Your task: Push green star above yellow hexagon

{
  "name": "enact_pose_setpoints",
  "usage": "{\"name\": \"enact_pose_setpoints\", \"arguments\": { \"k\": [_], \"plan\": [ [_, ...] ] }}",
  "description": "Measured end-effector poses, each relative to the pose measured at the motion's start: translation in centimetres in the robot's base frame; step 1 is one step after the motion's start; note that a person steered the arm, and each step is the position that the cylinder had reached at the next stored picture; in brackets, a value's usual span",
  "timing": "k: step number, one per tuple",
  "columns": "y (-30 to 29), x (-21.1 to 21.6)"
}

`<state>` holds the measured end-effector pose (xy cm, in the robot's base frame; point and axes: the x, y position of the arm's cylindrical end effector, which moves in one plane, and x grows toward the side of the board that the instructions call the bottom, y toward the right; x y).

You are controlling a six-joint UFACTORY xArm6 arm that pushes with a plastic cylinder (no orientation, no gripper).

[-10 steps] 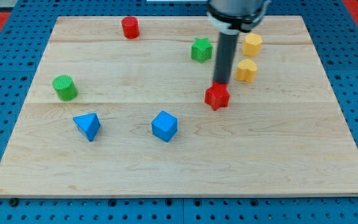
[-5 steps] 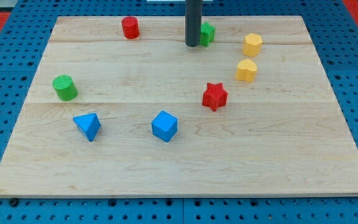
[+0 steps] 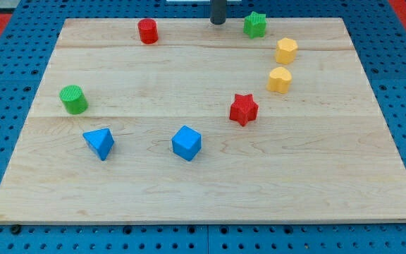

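Since a moment ago the green star [image 3: 255, 25] has slid up-right, near the worktop [image 3: 203, 176] top edge, now up-left of the yellow hexagon [image 3: 286, 51], while my tip [image 3: 218, 23], with no claw to report, sits apart at its left.

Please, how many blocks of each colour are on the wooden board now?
Red: 2, cylinder and star
Green: 2, cylinder and star
Yellow: 2, upper one and lower one
Blue: 2, pyramid and cube
Total: 8

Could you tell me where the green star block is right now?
The green star block sits at the view's top edge, right of my tip, just up-left of the yellow hexagon block.
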<state>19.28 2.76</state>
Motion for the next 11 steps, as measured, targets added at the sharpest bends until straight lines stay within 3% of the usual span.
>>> {"name": "enact_pose_setpoints", "arguments": {
  "k": [2,5,11],
  "plan": [
    [6.8,0.1],
    [11.5,0.0],
    [10.4,0.8]
  ]
}}
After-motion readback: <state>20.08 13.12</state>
